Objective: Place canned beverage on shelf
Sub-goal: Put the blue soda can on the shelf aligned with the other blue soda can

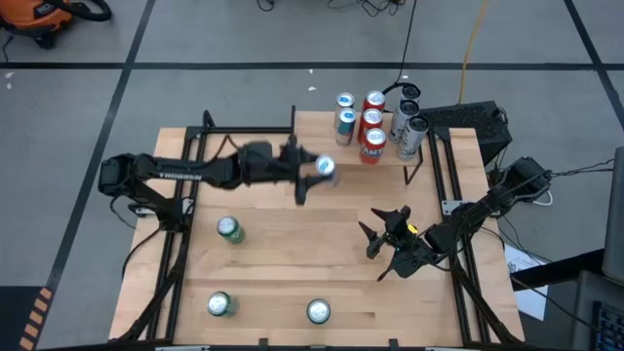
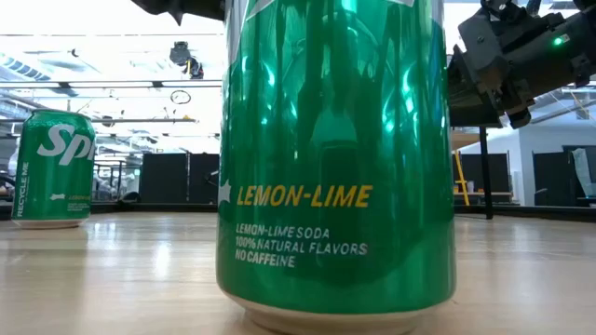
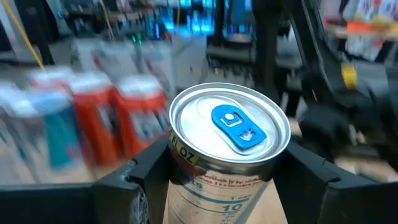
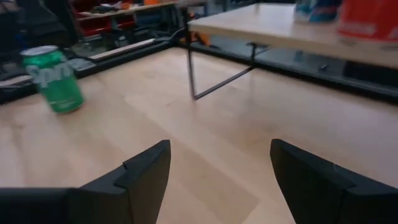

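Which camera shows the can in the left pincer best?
The left wrist view: the blue-tabbed can fills the picture, clamped between the left pincer. The high view shows it small; the low and right wrist views don't show it.

overhead, table-level close to green can (image 2: pixel 335 158), 2 wrist views

table (image 1: pixel 292 263): three green cans (image 1: pixel 230 229) standing | shelf (image 1: pixel 429 122): eight cans (image 1: pixel 372 122) at far right corner
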